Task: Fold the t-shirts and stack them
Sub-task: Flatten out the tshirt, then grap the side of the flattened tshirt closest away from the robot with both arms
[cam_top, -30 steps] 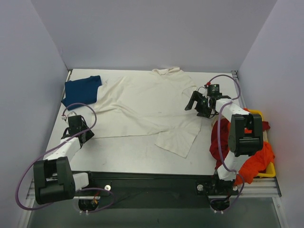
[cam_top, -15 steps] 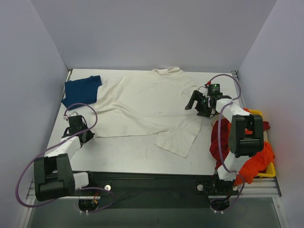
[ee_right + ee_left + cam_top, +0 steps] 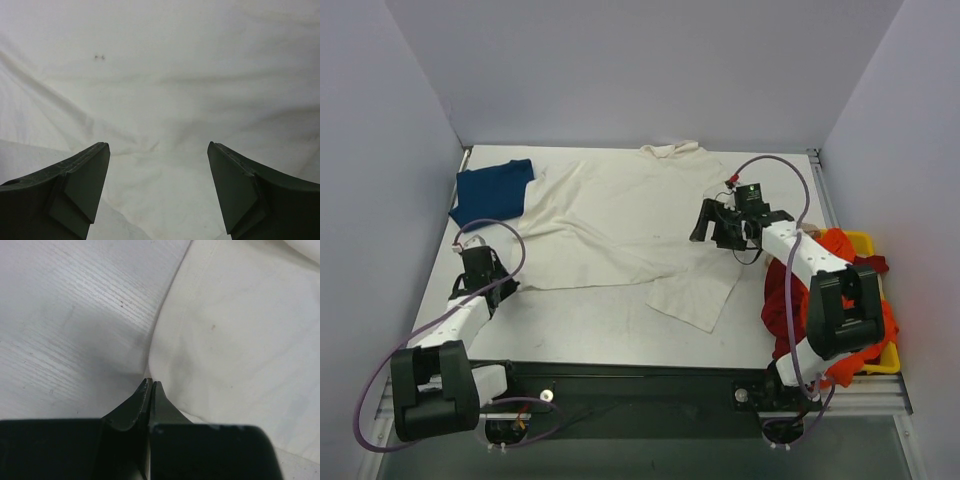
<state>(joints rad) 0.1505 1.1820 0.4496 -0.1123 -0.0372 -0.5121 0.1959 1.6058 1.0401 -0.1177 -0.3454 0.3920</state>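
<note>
The left gripper (image 3: 150, 383) has jaws shut at the cream t-shirt (image 3: 620, 220) hem on the worktop (image 3: 570, 320); the right gripper (image 3: 157, 146) jaws gape above it

Soft, even light falls from above in the top view, leaving the white table (image 3: 580, 320) bright with no glare and only faint, short shadows on it, and the walls (image 3: 650, 70) take a cool lavender cast. In the left wrist view the left gripper (image 3: 151, 383) is a near-black, slightly blurred silhouette, with a diffuse grey shadow on the table beside the cream t-shirt (image 3: 240, 340). In the right wrist view that cloth is almost washed out, its folds faint grey, and the right gripper (image 3: 158, 146) is soft and dim
</note>
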